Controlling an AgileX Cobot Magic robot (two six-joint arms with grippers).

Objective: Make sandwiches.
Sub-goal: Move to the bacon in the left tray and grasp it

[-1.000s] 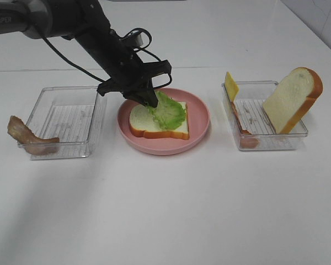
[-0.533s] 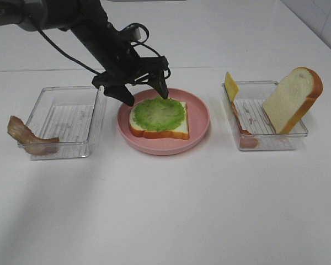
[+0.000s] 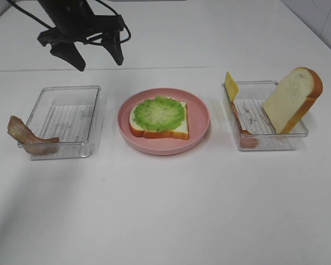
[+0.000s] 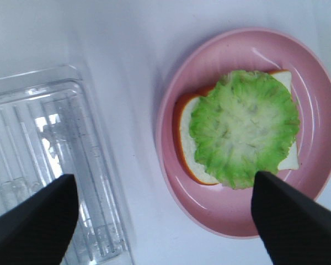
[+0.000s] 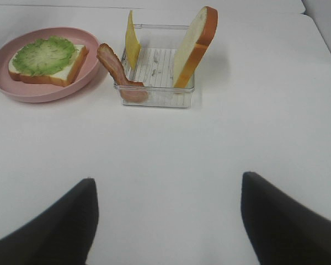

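On the pink plate lies a bread slice with an orange-brown crust, and a ruffled green lettuce leaf rests flat on it. My left gripper hangs open and empty, high above the table behind the left tray. In the left wrist view the lettuce and plate lie far below the open left gripper. The right gripper stands open over bare table, nothing between its fingers. It is out of the exterior view.
A clear left tray has a bacon strip draped over its outer corner. The right tray holds a leaning bread slice, a yellow cheese slice and a bacon strip.
The left gripper let go of the lettuce, which now lies flat on the bread. It opened, rose and drew back to the far left. The right gripper has not changed.
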